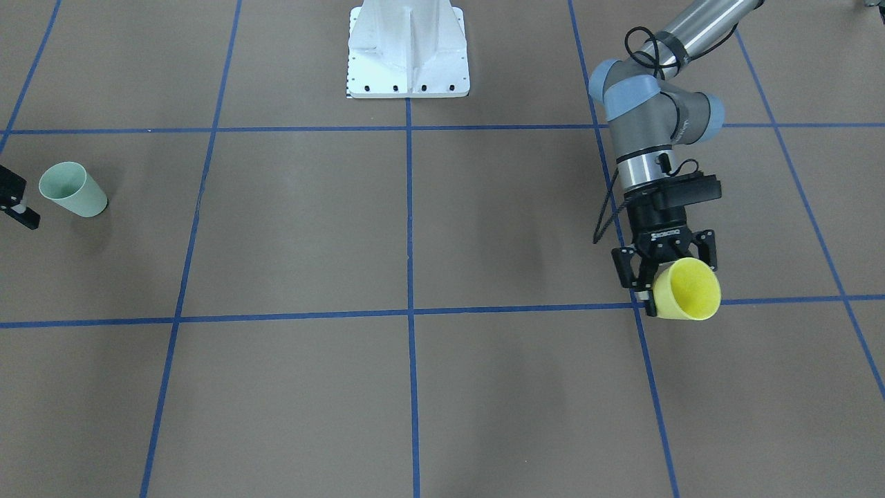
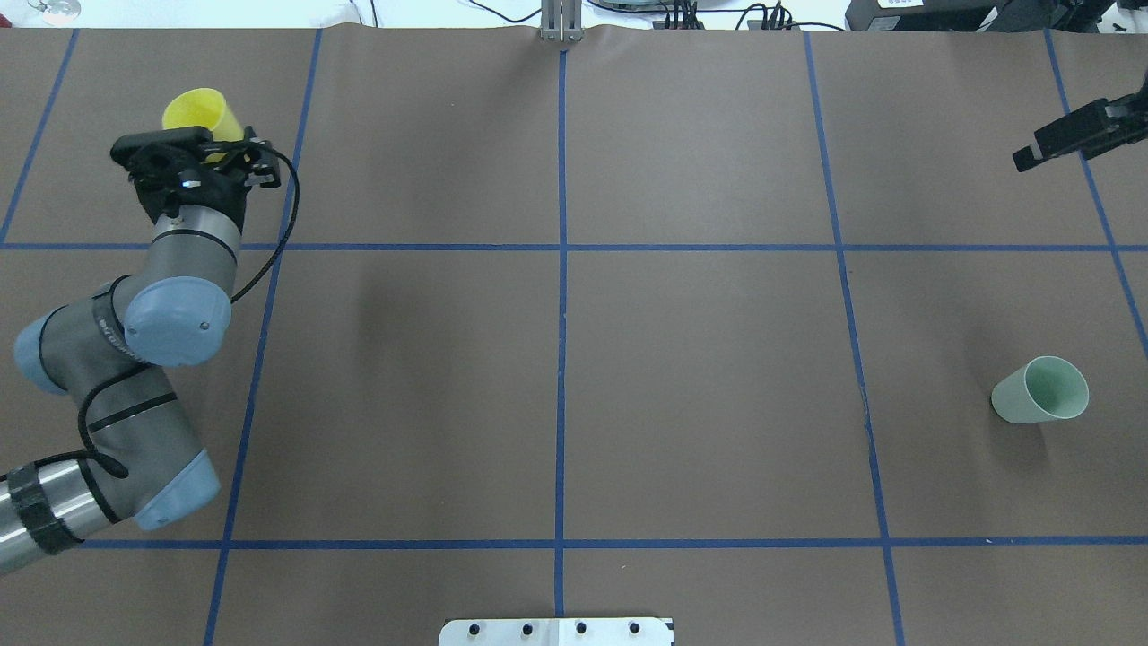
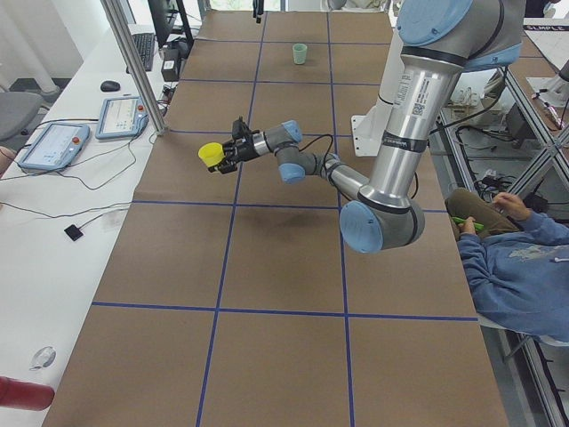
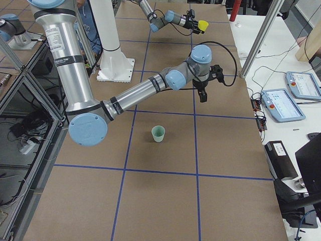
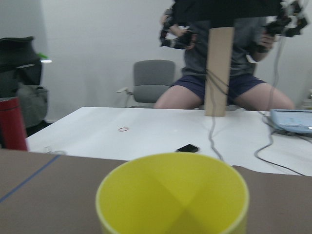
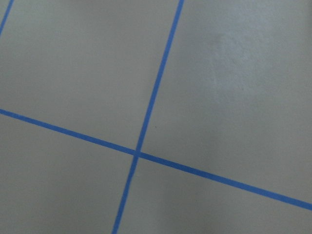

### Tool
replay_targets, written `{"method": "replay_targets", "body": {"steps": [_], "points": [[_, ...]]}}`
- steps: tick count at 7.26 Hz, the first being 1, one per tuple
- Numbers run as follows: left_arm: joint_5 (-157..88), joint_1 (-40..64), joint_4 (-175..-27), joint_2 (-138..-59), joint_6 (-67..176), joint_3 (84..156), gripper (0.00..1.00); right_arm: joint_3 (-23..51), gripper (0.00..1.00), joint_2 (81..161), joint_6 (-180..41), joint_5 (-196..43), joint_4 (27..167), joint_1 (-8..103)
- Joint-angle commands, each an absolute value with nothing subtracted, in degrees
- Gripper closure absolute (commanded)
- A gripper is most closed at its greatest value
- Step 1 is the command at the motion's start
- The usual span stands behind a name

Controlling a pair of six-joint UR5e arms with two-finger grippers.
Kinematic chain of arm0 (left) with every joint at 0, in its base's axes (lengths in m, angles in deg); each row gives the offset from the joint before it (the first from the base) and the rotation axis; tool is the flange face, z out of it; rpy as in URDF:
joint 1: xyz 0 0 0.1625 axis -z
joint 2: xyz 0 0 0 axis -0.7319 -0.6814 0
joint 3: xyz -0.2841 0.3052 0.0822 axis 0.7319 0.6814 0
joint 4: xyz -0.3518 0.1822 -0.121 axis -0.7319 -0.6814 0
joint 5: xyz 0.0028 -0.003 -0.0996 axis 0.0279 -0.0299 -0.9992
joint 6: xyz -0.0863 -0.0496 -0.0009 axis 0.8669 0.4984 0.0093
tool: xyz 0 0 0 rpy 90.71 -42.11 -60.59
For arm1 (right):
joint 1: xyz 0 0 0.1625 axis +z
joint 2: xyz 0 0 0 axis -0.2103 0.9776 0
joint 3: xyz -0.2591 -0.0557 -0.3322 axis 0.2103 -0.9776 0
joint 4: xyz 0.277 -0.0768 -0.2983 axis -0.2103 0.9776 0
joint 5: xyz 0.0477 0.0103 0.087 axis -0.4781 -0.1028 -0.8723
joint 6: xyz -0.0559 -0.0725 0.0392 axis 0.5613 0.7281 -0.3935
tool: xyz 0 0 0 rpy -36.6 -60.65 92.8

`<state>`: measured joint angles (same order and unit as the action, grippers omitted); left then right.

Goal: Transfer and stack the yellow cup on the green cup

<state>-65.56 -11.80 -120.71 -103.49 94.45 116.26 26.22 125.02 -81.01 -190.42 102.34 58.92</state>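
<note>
**Yellow cup gripped in the left hand, green cup far across the worktop**

The yellow cup (image 1: 688,290) sits in the left hand (image 1: 669,271), whose fingers are closed on its wall near the base; the cup is tilted, its open mouth turned away from the wrist and toward the operators' edge of the worktop (image 1: 290,228); in the left side view it appears lifted clear of the surface; the left wrist view shows its rim and hollow inside filling the lower part of the view.

The left arm reaches out from the robot's left with its forearm low and its wrist stretched nearly level; the hand lies over a blue tape line (image 1: 525,308).

The green cup (image 1: 72,189) stands upright on the worktop on the robot's right side, well apart from the yellow cup.

The right hand (image 2: 1072,135) hangs over the worktop near the green cup but not touching it, farther from the robot than the cup; in the right side view it points downward; whether its fingers are apart or together I cannot tell; its wrist view shows only worktop and crossing tape.
</note>
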Motion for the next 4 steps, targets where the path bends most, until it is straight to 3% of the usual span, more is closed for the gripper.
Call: {"method": "replay_targets", "body": {"steps": [1,2,3,4], "points": [[-75.86,-12.06,-124.81,-119.82,89.31,104.13,0.57,26.22,0.00,118.16,-93.07,-189.11,102.24,55.38],[-79.13,-13.20,-126.22,-120.93,89.31,104.09,0.68,26.31,0.00,115.34,-98.26,-188.84,102.24,52.84],[-81.86,-14.17,-130.41,-121.73,89.22,104.18,0.71,26.05,0.00,113.14,-102.49,-187.36,102.15,50.29],[-85.46,-14.17,-132.11,-121.82,85.83,103.39,0.66,26.05,0.00,111.11,-105.58,-186.65,102.07,47.91]]}}
